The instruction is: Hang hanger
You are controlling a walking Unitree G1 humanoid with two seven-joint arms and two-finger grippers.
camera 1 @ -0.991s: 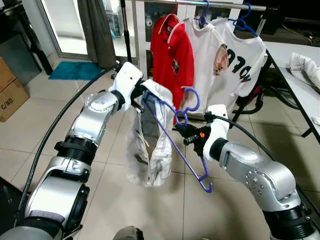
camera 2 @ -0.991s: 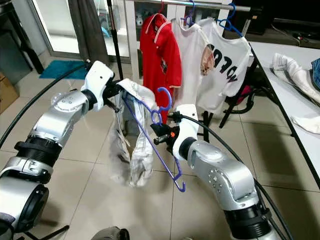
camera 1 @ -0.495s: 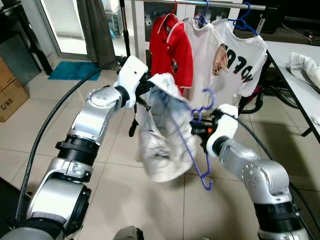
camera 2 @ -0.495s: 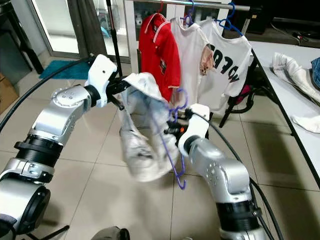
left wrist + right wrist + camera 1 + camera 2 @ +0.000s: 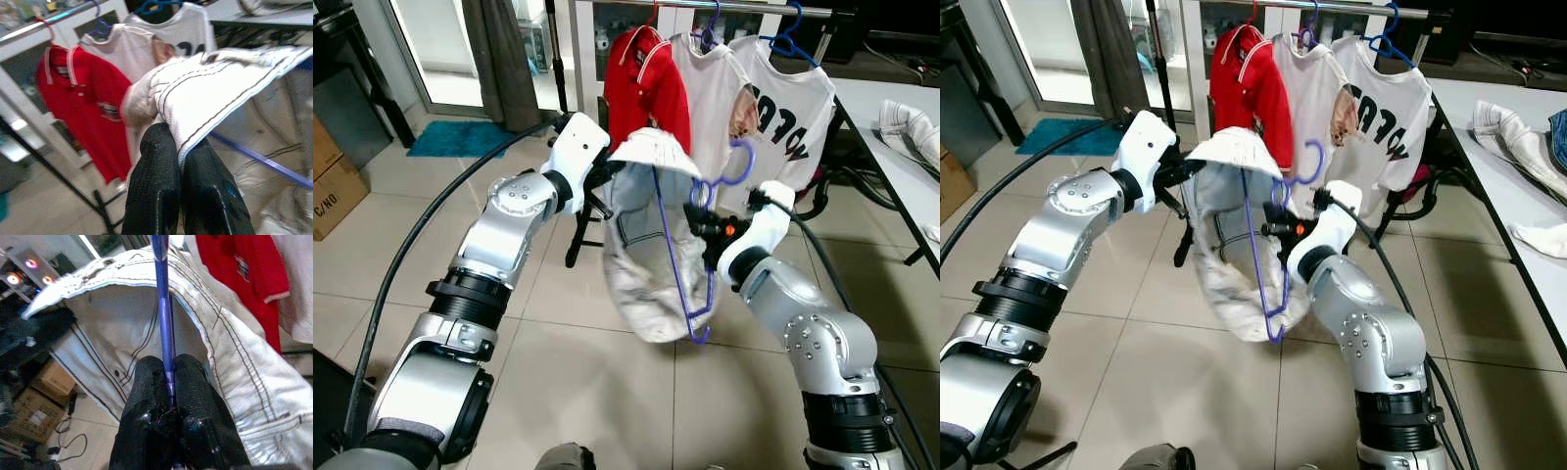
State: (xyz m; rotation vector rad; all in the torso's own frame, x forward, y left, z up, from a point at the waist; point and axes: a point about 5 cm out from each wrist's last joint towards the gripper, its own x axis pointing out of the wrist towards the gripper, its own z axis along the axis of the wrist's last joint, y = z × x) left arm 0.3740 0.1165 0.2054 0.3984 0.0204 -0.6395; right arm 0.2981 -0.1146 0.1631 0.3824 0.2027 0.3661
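Right fingers (image 5: 159,396) pinch purple wire hanger (image 5: 677,257); left fingers (image 5: 156,186) clamp pale white denim garment (image 5: 641,255) (draped, below clothes rail (image 5: 705,8)).

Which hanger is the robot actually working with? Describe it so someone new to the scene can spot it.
Start at the clothes rail at the back, where a red shirt and two white shirts hang. In front of it, between the two silver arms, the right gripper pinches a purple hanger threaded into a white garment that the left gripper holds up. Unlike the other hangers, it is off the rail.
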